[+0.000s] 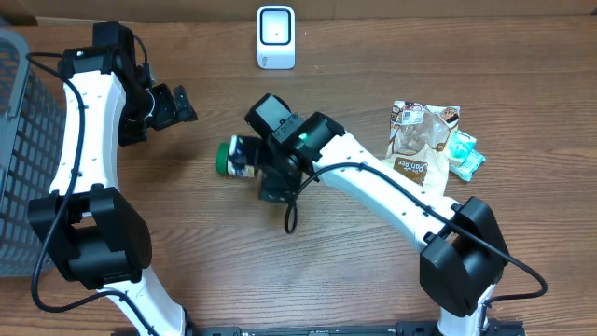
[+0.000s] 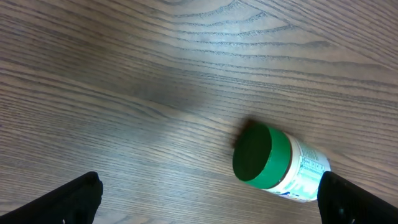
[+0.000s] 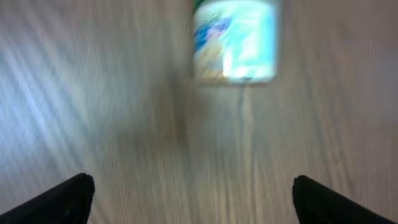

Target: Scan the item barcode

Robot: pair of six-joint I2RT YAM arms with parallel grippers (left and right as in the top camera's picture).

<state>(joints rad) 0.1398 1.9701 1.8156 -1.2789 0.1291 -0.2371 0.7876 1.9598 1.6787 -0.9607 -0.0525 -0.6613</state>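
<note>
Two grippers are standing spread wide, and neither is pinching anything. The landmark for all positions is the small white plastic jar with a green screw lid (image 1: 238,156), which is lying on its side on the brown wood-grain tabletop (image 1: 373,56). Its lid is pointing toward the grey wire-mesh basket (image 1: 19,140), which is standing well apart from the jar at the table's edge. The left gripper (image 2: 208,186) is hovering near the jar on the lid side, with its fingers apart and the jar showing beyond one fingertip in the left wrist view. The right gripper (image 3: 193,190) is hanging just beside the jar's base end. The right wrist view is blurring, but both fingers are showing at the bottom corners with the jar ahead of them, not between them. A white box-shaped barcode scanner (image 1: 275,37) is standing past the jar toward the far edge. A brown-and-white snack pouch (image 1: 422,140) and a teal packet (image 1: 465,154) are lying well apart from the jar, opposite the basket.
</note>
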